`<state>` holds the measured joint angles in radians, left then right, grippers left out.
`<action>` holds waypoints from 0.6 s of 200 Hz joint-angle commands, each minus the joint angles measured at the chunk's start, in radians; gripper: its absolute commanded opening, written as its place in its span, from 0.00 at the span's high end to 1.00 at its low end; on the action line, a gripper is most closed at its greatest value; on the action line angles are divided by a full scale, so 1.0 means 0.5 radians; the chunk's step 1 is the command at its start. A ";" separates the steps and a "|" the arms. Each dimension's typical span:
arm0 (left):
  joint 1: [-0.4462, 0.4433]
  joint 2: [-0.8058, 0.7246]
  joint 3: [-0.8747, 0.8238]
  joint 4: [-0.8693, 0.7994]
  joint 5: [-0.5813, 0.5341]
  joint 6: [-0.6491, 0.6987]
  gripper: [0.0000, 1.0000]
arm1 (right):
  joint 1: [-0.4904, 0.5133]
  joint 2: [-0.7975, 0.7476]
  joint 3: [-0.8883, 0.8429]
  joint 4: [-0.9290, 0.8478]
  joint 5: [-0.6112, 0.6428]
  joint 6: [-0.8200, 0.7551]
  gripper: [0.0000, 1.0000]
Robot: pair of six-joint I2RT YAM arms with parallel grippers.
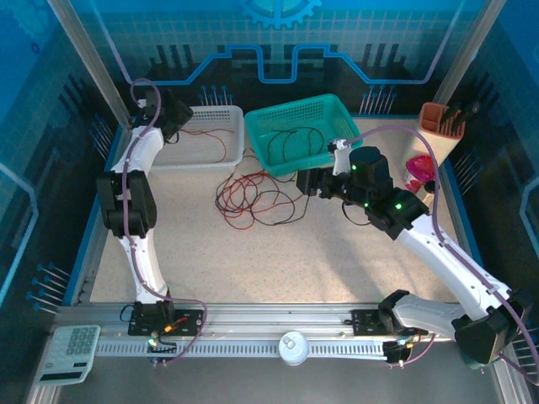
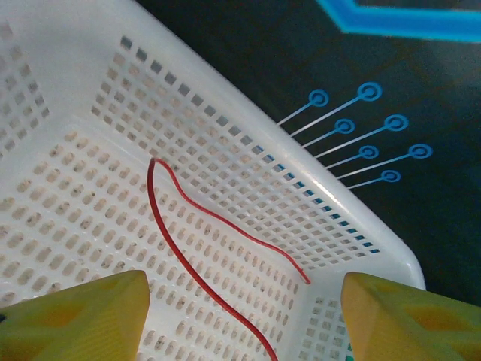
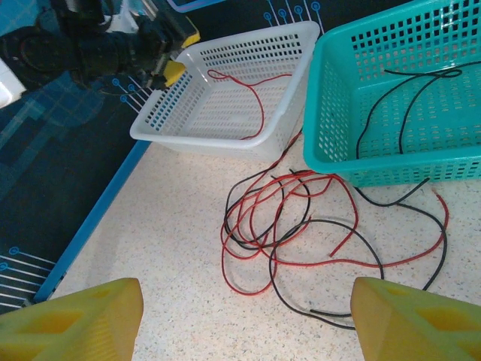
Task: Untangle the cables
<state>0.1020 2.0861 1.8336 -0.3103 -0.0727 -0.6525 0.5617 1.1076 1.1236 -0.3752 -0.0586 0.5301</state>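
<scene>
status: partly done. on the table [image 1: 278, 261], the teal basket [image 3: 391, 162] holds loose black cable [image 3: 403, 120]. the white basket [image 3: 218, 139] beside it holds one red cable [image 2: 225, 222] lying free. remaining work: the main tangle [image 3: 285, 226] of red and black wires lies on the table just in front of both baskets, its loops crossing many times. the wires are thin, limp and curly. left gripper [image 2: 240, 316]: fingers apart, empty, over the white basket. right gripper [image 3: 248, 323]: fingers apart, empty, above the table near the tangle.
</scene>
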 commanded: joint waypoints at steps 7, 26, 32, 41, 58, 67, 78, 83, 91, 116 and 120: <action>-0.020 -0.290 -0.061 -0.023 0.089 0.098 0.31 | -0.021 0.037 0.047 -0.057 0.062 -0.031 0.26; -0.094 -0.483 -0.177 -0.014 0.180 0.140 0.31 | -0.023 0.115 0.043 -0.092 0.059 -0.023 0.26; -0.125 -0.558 -0.235 -0.012 0.202 0.150 0.30 | -0.024 0.143 0.035 -0.096 0.056 -0.012 0.26; -0.176 -0.684 -0.354 0.014 0.221 0.166 0.30 | -0.024 0.190 0.008 -0.077 0.039 0.005 0.26; -0.288 -0.948 -0.661 0.134 0.226 0.182 0.28 | -0.022 0.277 -0.049 -0.016 -0.001 0.054 0.27; -0.345 -1.080 -0.816 0.164 0.228 0.182 0.28 | -0.022 0.320 -0.081 0.006 -0.003 0.081 0.27; -0.418 -1.236 -1.001 0.185 0.225 0.168 0.28 | -0.023 0.359 -0.126 0.024 0.013 0.107 0.28; -0.451 -1.302 -1.089 0.198 0.221 0.161 0.28 | -0.025 0.375 -0.147 0.024 0.027 0.116 0.28; -0.504 -1.418 -1.233 0.214 0.209 0.134 0.28 | -0.031 0.396 -0.188 0.028 0.044 0.129 0.28; -0.692 -1.717 -1.651 0.280 0.164 0.038 0.27 | -0.085 0.457 -0.315 0.078 0.071 0.180 0.30; -0.726 -1.752 -1.698 0.272 0.144 0.041 0.27 | -0.094 0.469 -0.332 0.091 0.067 0.189 0.31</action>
<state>-0.1947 1.2995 1.1286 -0.1932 0.0231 -0.6033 0.5529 1.3201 1.0042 -0.3656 -0.0406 0.5831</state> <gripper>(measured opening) 0.728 0.706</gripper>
